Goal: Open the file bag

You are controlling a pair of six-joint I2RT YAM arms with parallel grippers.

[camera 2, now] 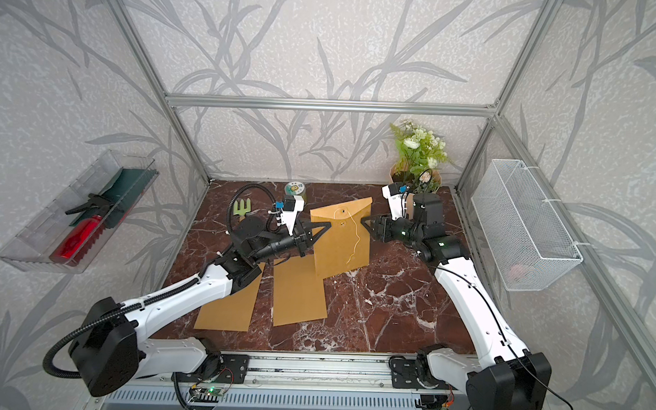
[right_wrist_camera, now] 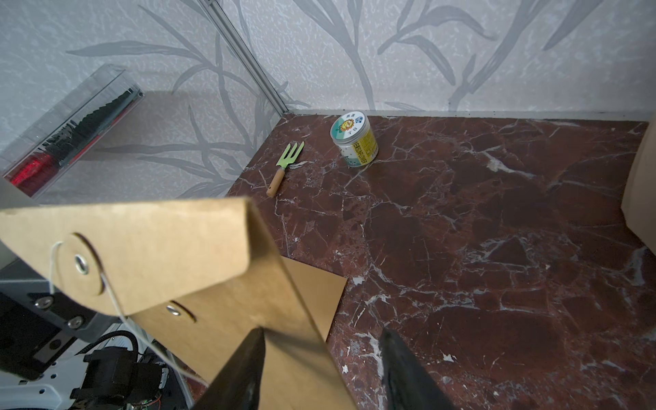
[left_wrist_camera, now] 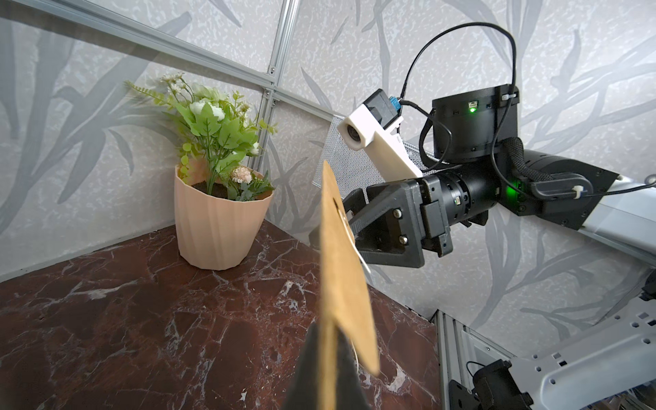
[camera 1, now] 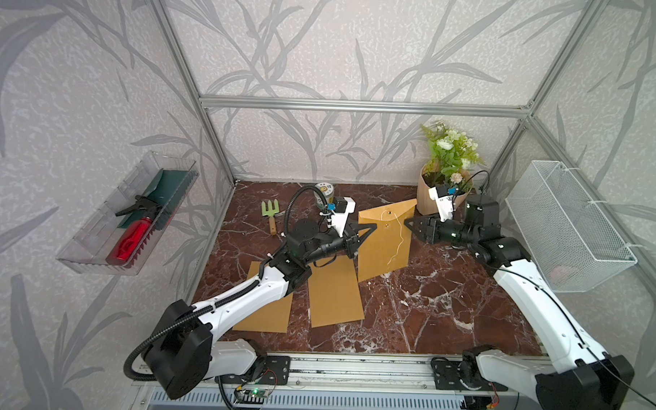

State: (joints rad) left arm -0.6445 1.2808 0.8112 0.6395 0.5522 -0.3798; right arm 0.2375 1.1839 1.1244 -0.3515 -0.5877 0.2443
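Brown kraft-paper file bag [camera 1: 383, 245]: pinched upright by left claw [camera 1: 370, 229], seemingly steadying it for flap-lifting; right claw [camera 1: 409, 223], jaws parted, at bag's opposite edge.

the file bag [camera 1: 383, 249] is upright mid-table, between the left gripper [camera 1: 372, 227] at its left edge and the right gripper [camera 1: 407, 222] just right of it. two sheets [camera 1: 336, 292] lie flat nearer and to the left. far left sit a garden fork [camera 1: 270, 211] and a jar [camera 1: 325, 191]; far right, a potted plant [camera 1: 446, 172].
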